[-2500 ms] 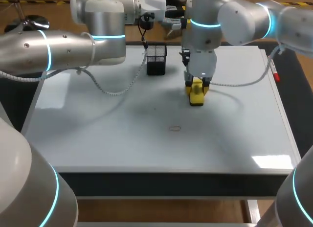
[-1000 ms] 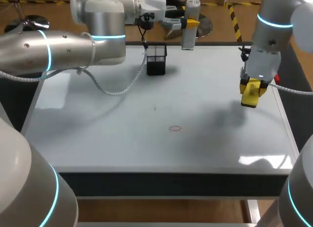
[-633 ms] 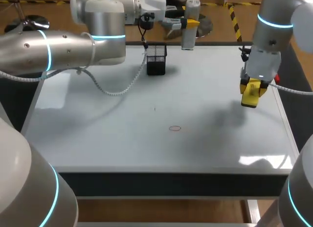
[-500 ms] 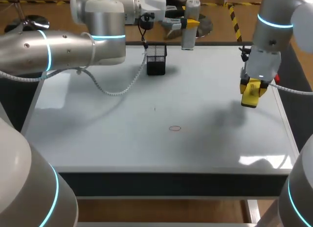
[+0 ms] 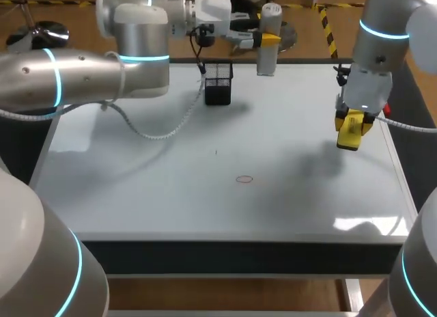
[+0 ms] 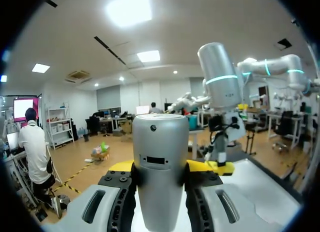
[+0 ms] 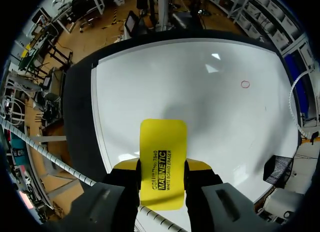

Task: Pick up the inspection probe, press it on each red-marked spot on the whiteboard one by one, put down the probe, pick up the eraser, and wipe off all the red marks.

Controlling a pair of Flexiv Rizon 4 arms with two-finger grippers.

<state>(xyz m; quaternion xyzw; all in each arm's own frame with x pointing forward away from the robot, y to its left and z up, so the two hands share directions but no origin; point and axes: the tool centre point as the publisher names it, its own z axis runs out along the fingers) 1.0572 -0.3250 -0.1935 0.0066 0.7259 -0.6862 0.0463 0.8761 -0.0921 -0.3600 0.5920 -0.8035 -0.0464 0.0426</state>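
Note:
The grey cylindrical probe point(image 5: 268, 23) stands upright over the whiteboard's point(image 5: 157, 194) far edge, with my left gripper point(image 5: 263, 39) shut on it; in the left wrist view the probe point(image 6: 160, 142) fills the gap between the yellow tips of that gripper point(image 6: 161, 168). My right gripper point(image 5: 349, 126) hangs above the board's right side, shut on the yellow eraser point(image 5: 348, 135). In the right wrist view the eraser point(image 7: 163, 142) sticks out ahead of the gripper point(image 7: 162, 167). One red ring mark point(image 5: 244, 179) is on the board's middle, and the same mark point(image 7: 245, 84) lies far ahead of the eraser.
A black mesh holder point(image 5: 218, 83) stands at the board's far middle, beside the left arm's cable. A red marker point(image 5: 386, 106) lies along the right edge. A tiny dark speck point(image 5: 216, 152) sits above the red ring.
The right gripper carried the eraser from the board's middle to the right side, then held still. The left arm has shifted slightly, moving the probe a little to the right.

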